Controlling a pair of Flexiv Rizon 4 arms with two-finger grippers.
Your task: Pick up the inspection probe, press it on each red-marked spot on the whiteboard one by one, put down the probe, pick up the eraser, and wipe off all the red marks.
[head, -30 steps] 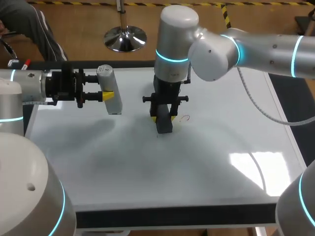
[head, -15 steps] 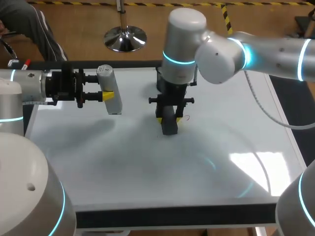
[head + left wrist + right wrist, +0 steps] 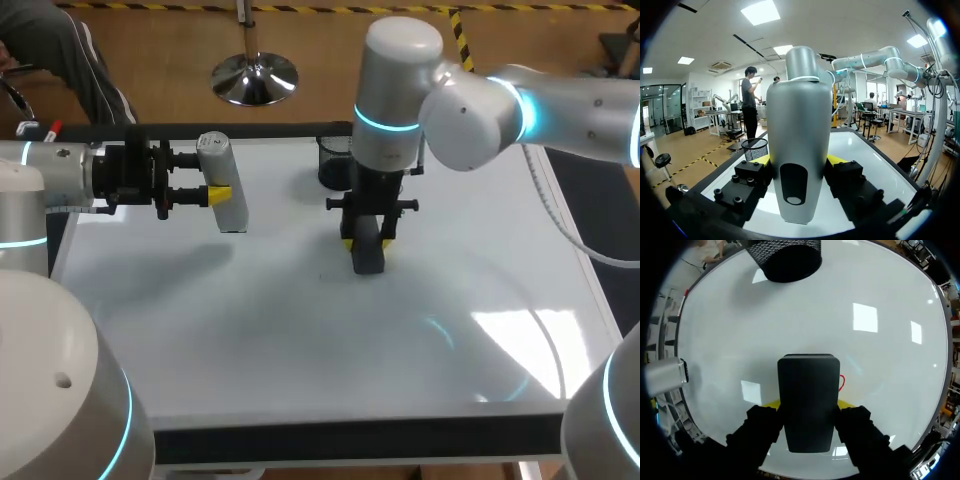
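My left gripper (image 3: pixel 221 194) is shut on the grey inspection probe (image 3: pixel 224 180), holding it upright above the whiteboard's (image 3: pixel 300 340) back left. In the left wrist view the probe (image 3: pixel 799 150) stands between the yellow fingertips (image 3: pixel 836 160). My right gripper (image 3: pixel 366 246) points down at the board's middle, shut on the black eraser (image 3: pixel 367 254), whose lower end is at the board surface. In the right wrist view the eraser (image 3: pixel 808 400) fills the gap between the fingers, and a bit of a red mark (image 3: pixel 841 383) shows beside its edge.
A black mesh cup (image 3: pixel 334 160) stands on the board's far edge, just behind my right arm, and also shows as a mesh cup (image 3: pixel 790 257) ahead of the eraser. The board's front edge (image 3: pixel 350 435) is a dark strip.
My right arm has slid the eraser to the right across the board and over the red mark, uncovering the mesh cup behind it. The left arm and probe have not moved.
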